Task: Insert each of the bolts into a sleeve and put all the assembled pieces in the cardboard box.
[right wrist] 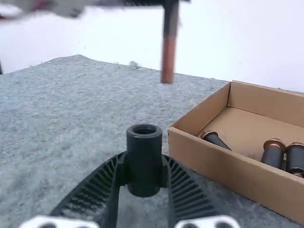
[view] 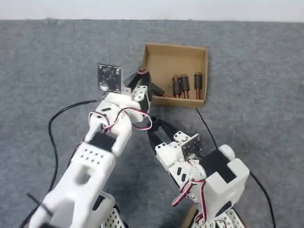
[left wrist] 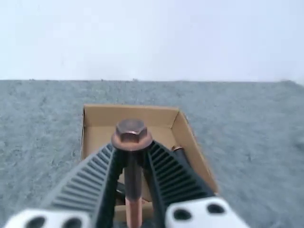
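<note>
Beside the cardboard box, at its 9 o'clock | left end effector clamps the bolt, head up | right end effector grips the sleeve upright near the box's 7 o'clock | bolt hangs above, off toward sleeve's 12 | best: centre shank over bore, lower straight.

Desk: mottled grey, felt-like fleck.
Cardboard box: plain tan-brown.
Bolt in left gripper, at box's edge: shiny copper.
Sleeve in right gripper, just beside box: matte black.
Both grippers: black ribbed fingers, white mounts.
Assembled pieces inside box: black sleeves, copper heads.
Arms: white shells; red, white and black wires.
Wall beyond box: white.
</note>
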